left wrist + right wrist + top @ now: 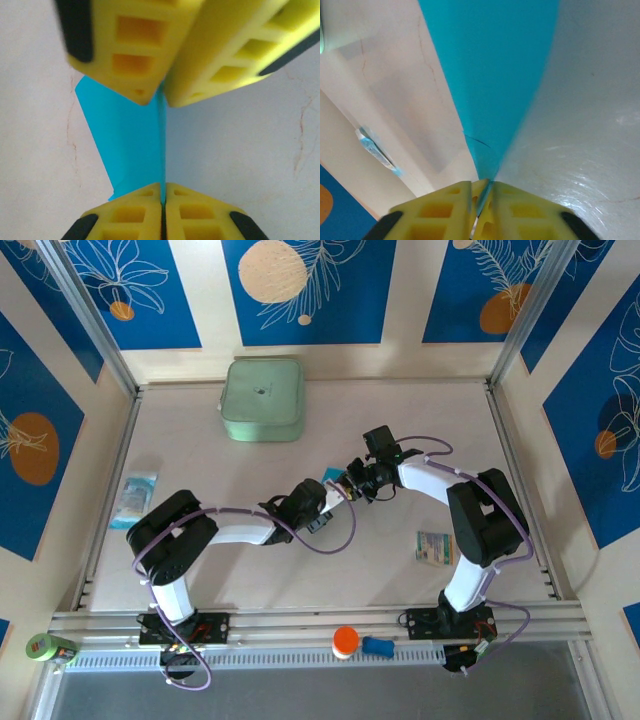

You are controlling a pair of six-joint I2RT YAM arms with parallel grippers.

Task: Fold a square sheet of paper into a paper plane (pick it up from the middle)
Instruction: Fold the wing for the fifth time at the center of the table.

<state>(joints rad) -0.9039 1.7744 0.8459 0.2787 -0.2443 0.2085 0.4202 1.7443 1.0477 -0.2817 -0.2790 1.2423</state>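
The cyan-blue paper [333,476] is folded into a narrow layered piece and is held above the table's middle between both arms. My left gripper [327,502] is shut on one end of it. In the left wrist view the paper [130,135] stands edge-on, with a flap spreading left, pinched by my left gripper [163,186]. The right gripper's yellow fingers [140,60] are opening around its far end. In the right wrist view the paper [495,65] tapers into my slightly open right gripper [487,182]. My right gripper [352,483] meets the left one.
A pale green box [262,399] sits at the back of the table. Small printed packets lie at the left [134,498] and right [434,547]. An orange-capped item [345,642] and a green can [50,647] rest on the front rail.
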